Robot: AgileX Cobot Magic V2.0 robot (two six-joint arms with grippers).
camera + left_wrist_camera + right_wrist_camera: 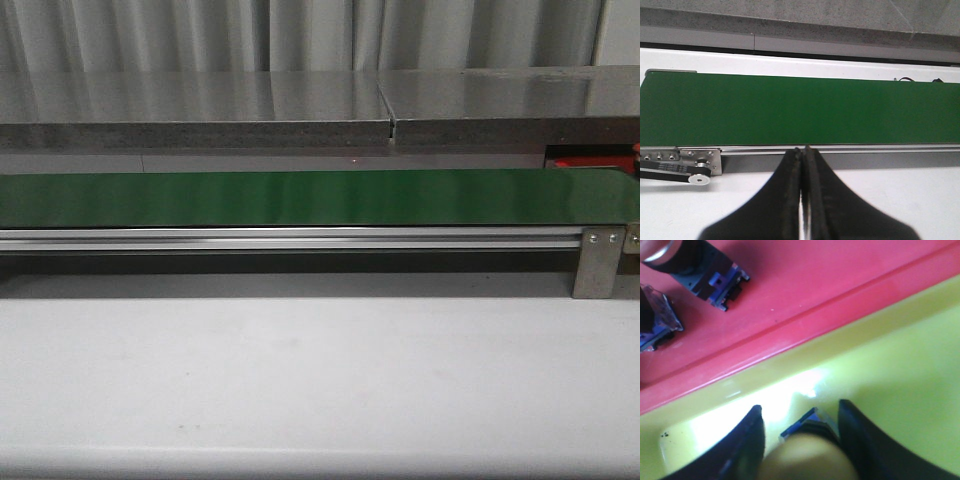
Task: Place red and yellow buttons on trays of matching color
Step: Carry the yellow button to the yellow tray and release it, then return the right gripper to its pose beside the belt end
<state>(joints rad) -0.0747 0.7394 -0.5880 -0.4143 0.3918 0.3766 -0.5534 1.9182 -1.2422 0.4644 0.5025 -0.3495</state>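
Yellow button (807, 460) btwn right tool (800, 432) fingers – over yellow tray (900, 370), red tray (805, 280) adjacent

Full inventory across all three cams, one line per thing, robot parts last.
Conveyor belt: 1, green, crosses the table in front view and left wrist view; nothing on it.
Belt rail: 1, silver, along the belt's near edge, bracket at the right end.
Table: 1, white, in front of the belt.
Ledge: 1, grey, behind the belt.
Red tray: 1, red, right wrist view, beside the yellow tray.
Yellow tray: 1, yellow, under the right gripper.
Buttons on the red tray: 2, dark bodies with blue bases; one red cap partly visible.
Yellow button: 1, between the right fingers, above the yellow tray.
Left gripper: 1, black, shut, empty, at the belt's edge.
Right gripper: 1, black, open around the yellow button.
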